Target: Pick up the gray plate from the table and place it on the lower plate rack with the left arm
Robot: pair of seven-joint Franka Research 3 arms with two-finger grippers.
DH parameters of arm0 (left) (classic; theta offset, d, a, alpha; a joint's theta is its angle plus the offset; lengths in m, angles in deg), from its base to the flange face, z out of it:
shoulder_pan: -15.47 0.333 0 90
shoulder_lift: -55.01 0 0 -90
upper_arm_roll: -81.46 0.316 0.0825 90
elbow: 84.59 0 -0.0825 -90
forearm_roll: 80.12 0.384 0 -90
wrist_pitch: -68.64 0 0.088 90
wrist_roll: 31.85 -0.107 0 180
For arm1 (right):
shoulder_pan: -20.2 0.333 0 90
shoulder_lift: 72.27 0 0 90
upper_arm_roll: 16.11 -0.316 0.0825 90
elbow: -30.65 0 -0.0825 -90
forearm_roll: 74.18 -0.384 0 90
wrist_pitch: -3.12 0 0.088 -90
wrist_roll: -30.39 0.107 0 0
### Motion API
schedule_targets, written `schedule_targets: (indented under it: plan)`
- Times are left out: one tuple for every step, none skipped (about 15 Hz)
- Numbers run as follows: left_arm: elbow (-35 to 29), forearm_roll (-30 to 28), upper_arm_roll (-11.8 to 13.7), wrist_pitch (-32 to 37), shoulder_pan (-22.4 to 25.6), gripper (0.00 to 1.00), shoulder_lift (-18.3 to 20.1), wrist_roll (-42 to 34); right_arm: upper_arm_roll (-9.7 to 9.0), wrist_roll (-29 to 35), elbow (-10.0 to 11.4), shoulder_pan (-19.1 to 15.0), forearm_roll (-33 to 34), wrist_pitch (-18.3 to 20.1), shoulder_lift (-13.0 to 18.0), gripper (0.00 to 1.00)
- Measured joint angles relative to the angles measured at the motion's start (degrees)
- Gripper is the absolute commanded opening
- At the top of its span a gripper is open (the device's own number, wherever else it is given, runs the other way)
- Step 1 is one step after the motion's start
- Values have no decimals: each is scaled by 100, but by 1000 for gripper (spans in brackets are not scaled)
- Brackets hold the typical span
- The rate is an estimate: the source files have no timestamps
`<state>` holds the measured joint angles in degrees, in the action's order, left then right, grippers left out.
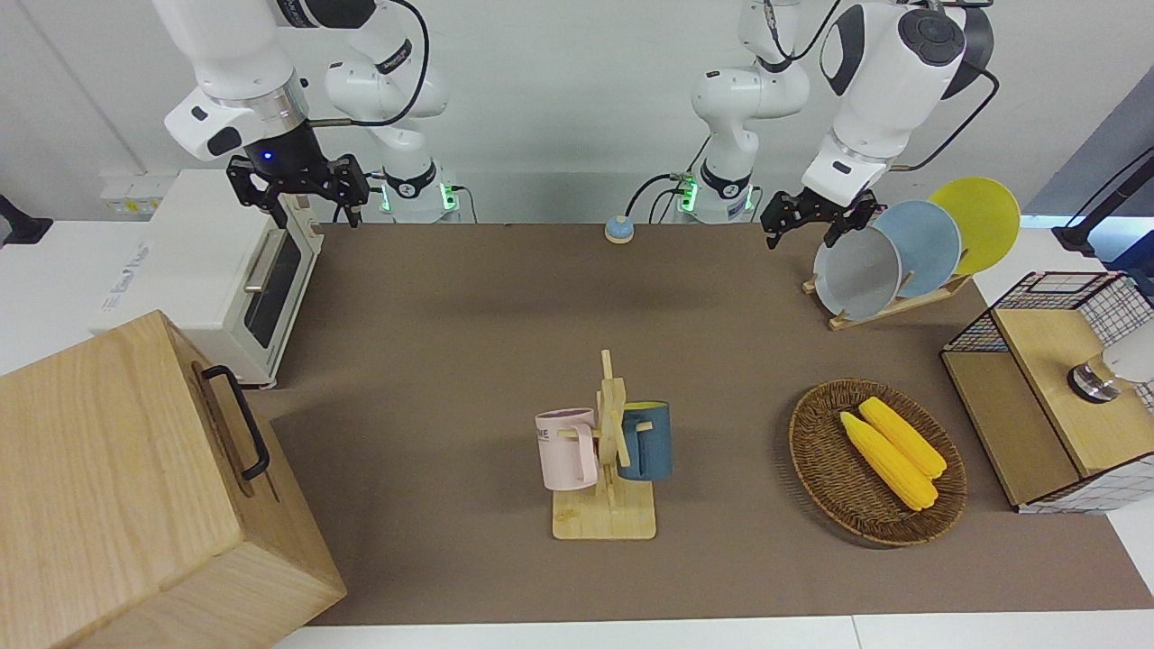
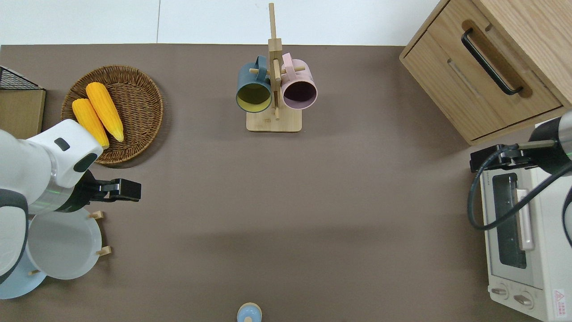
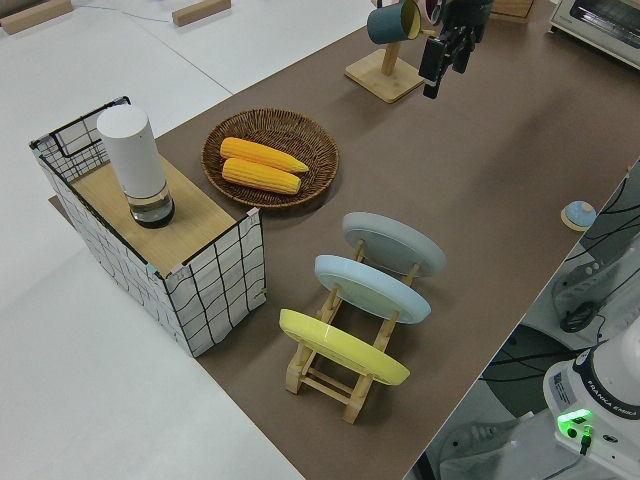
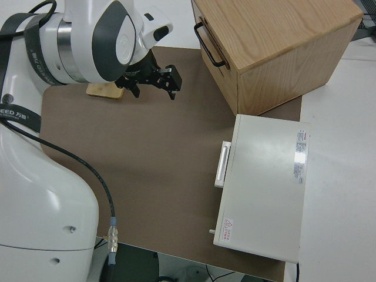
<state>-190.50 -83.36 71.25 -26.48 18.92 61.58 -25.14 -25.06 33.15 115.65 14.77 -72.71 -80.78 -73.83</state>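
The gray plate [image 1: 856, 272] stands tilted in the slot of the lower plate rack [image 1: 888, 309] farthest from the robots; it also shows in the overhead view [image 2: 62, 243] and the left side view [image 3: 393, 243]. The rack [image 3: 340, 385] stands toward the left arm's end of the table. My left gripper [image 1: 802, 225] is open and empty, up in the air. In the overhead view [image 2: 128, 191] it is over bare table between the rack and the basket, apart from the plate. It also shows in the left side view [image 3: 445, 52]. The right arm is parked, its gripper [image 1: 306, 203] open.
A light-blue plate [image 1: 920, 245] and a yellow plate [image 1: 978, 221] fill the rack's other slots. A wicker basket [image 1: 816, 469] holds two corn cobs. A mug stand [image 1: 609, 451], a wire crate [image 1: 1046, 297], a toaster oven [image 1: 207, 261], a wooden cabinet [image 1: 117, 487] and a small blue bell [image 1: 618, 229] stand around.
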Motion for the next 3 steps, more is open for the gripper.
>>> schedule_targets:
  plan:
    - [0, 0, -1, -1, 0, 1000, 2, -4, 0, 0, 0, 0, 0, 0, 0, 983]
    - [0, 4, -3, -1, -1, 1000, 3, -9, 0, 0, 0, 0, 0, 0, 0, 983]
    - [0, 5, -6, -1, -2, 1000, 4, -13, 0, 0, 0, 0, 0, 0, 0, 983]
